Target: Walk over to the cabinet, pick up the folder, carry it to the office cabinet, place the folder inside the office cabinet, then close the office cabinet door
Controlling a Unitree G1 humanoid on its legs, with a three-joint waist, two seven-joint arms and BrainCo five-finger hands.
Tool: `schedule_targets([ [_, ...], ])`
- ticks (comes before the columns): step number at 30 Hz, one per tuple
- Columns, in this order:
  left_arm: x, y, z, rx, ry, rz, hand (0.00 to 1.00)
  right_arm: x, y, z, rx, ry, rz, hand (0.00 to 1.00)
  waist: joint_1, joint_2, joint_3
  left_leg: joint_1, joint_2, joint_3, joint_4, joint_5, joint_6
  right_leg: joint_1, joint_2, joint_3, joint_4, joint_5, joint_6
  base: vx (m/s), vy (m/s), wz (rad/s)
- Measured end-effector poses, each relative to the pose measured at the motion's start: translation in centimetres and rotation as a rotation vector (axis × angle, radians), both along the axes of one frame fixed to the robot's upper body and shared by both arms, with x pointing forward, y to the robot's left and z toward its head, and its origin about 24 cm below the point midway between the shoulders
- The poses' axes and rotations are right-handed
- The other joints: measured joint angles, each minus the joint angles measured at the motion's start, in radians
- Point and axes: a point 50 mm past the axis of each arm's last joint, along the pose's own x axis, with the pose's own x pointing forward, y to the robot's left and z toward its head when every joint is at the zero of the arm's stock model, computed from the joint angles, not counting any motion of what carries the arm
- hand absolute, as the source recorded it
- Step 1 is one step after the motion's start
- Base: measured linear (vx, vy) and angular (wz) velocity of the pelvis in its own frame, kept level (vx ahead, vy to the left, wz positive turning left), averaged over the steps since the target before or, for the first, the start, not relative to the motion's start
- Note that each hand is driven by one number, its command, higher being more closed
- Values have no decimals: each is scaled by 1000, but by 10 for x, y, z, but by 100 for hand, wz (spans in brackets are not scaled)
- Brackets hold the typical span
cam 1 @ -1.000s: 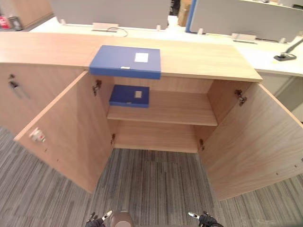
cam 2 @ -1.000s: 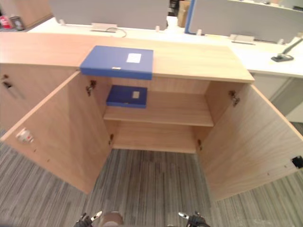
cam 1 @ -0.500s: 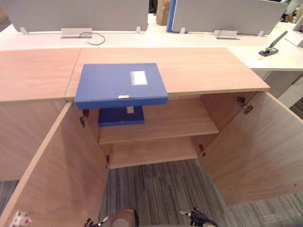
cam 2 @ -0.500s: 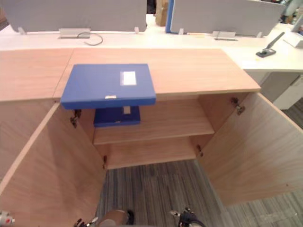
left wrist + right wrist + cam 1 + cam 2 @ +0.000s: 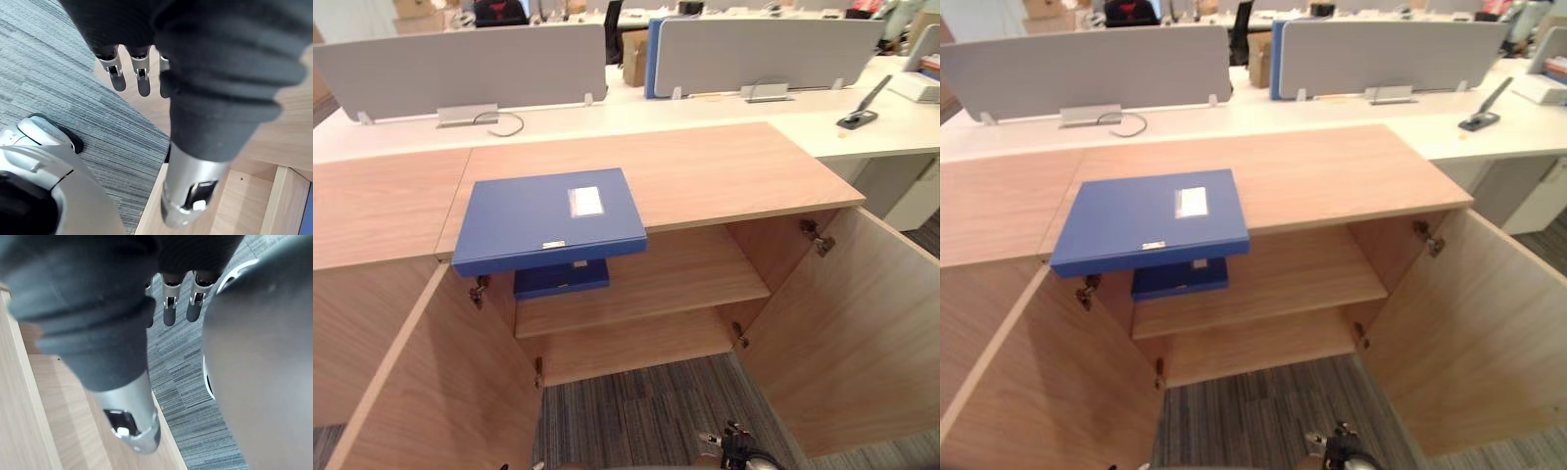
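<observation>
Wood-grain cabinet top bears a flat blue folder; left hand and right hand hang straight-fingered, empty.

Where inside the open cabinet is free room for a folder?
The shelf is bare from the blue folder at its left end to the right wall; the bottom compartment also looks bare. Only that left end is crowded.

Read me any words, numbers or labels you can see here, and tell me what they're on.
Top folder, white label: too small to read.
Top folder, edge tag: too small to read.
Lower folder, white patch: too small to read.
No quotable text; I can make out no other print.
</observation>
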Motion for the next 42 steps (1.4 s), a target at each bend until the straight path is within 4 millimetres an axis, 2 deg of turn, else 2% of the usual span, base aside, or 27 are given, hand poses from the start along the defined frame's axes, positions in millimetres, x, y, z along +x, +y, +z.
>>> schedule_targets([
  [1, 0, 1, 0, 6, -3, 1, 0, -2, 3, -1, 13, 6, -23, 0, 2, -7, -1, -7, 15, -18, 6, -11, -29, -5, 21, 2, -135, 53, 13, 207, -443, 41],
  [2, 0, 3, 1, 11, -3, 3, 0, -3, 5, -1, 18, 5, -27, 0, -2, -17, -4, -14, 19, -37, 16, -22, -53, -8, 23, 3, -187, 155, 29, 209, -424, 53],
  [3, -1, 1, 0, 10, 6, -1, 0, -3, 2, -1, 13, 5, -28, 0, -9, -17, -11, -11, 31, -62, 18, -34, -74, -2, 31, -3, -177, 185, 53, 236, -406, 47],
  [5, -1, -13, -1, -17, -11, 20, 0, -3, -7, 0, -16, 11, -12, 0, -7, 36, -38, -9, 100, -95, -14, -32, -96, -5, 91, -53, -168, 138, 23, 238, -352, 45],
  [6, -1, -15, -1, -22, -12, 32, 0, -3, -9, 1, -21, 13, -5, 0, -7, 44, -42, -7, 124, -108, -31, -23, -111, -3, 112, -69, -160, 120, 12, 231, -329, 39],
  [8, -1, -14, -1, -19, -9, 33, 0, -6, -8, -1, -17, 30, -11, 0, -8, 43, -40, -7, 183, -144, -43, -3, -139, 20, 164, -116, -160, 93, -19, 235, -305, 36],
  [10, 0, -11, -1, -10, -11, 29, 0, -10, -7, -2, -13, 46, -16, 0, -7, 31, -32, -10, 201, -172, -4, -2, -142, 73, 189, -147, -188, 84, -33, 185, -252, 40],
  [11, 1, -10, -1, -7, -14, 27, 0, -11, -7, -3, -12, 51, -19, 0, -6, 25, -28, -12, 201, -177, 21, 1, -147, 95, 195, -151, -200, 84, -34, 149, -205, 49],
  [13, 11, -5, 3, 15, -43, -10, 0, -12, -4, -4, -7, 58, -25, 0, -2, 4, -14, -76, 183, -182, 173, 7, -158, 158, 201, -182, -253, 83, -35, 90, -144, 51],
  [14, 17, -4, 5, 22, -67, -40, 0, -12, -2, -4, -4, 59, -28, 0, 4, -1, -11, -133, 183, -152, 267, 10, -164, 178, 208, -200, -280, 84, -36, 46, -107, 41],
  [15, 21, -4, 7, 23, -83, -50, 0, -12, -2, -4, -5, 59, -29, 0, 8, -1, -10, -154, 191, -126, 296, 16, -175, 183, 212, -206, -291, 86, -40, 18, -63, 39],
  [17, 41, -5, 15, 21, -172, -87, 0, -12, -1, -5, -1, 73, -35, 0, 18, -8, -4, -173, 218, 6, 311, 27, -192, 207, 215, -243, -318, 92, -46, 9, -25, 40],
  [19, 56, -16, 21, -29, -250, -111, 0, -11, -2, -4, -5, 72, -34, 0, 20, -8, -3, -171, 217, 83, 271, -6, -182, 203, 206, -258, -321, 94, -44, 12, 62, 34],
  [20, 62, -24, 24, -74, -299, -120, 0, -9, -4, -4, -7, 67, -34, 0, 20, -8, -3, -164, 197, 106, 214, -6, -176, 197, 196, -267, -320, 100, -37, 16, 180, 27],
  [23, 81, -29, 36, -142, -415, -92, 0, -8, -1, -4, 1, 64, -30, 0, 20, -8, 3, -132, 164, 120, 113, -2, -154, 195, 188, -273, -356, 132, -13, 19, 180, 26],
  [27, 83, -30, 42, -210, -476, -33, 0, -2, 6, -4, 21, 56, -21, 0, 23, -16, 4, -132, 120, 118, 83, 12, -117, 201, 158, -273, -399, 170, -13, -13, 181, 11],
  [31, 91, -27, 58, -218, -579, -14, 0, 0, 6, -3, 25, 53, -17, 0, 26, -15, 5, -127, 84, 98, 20, 47, -85, 199, 134, -289, -413, 187, -2, -55, 87, 23],
  [36, 108, -35, 97, -220, -775, -42, 0, -1, 6, -3, 23, 57, -18, 0, 34, -13, -2, -117, 54, 44, -108, 137, -76, 190, 120, -346, -434, 208, 4, -86, 16, 32],
  [39, 117, -43, 121, -198, -874, -102, 0, -3, 6, -4, 11, 67, 5, 0, 47, -17, -12, -116, 50, 13, -152, 170, -76, 186, 120, -372, -434, 210, 2, -72, 15, 28],
  [42, 122, -44, 141, -141, -948, -146, 0, -6, 8, -5, 12, 75, 8, 0, 57, -21, -23, -115, 46, -10, -172, 188, -76, 194, 120, -397, -436, 210, 1, -50, 6, 27],
])
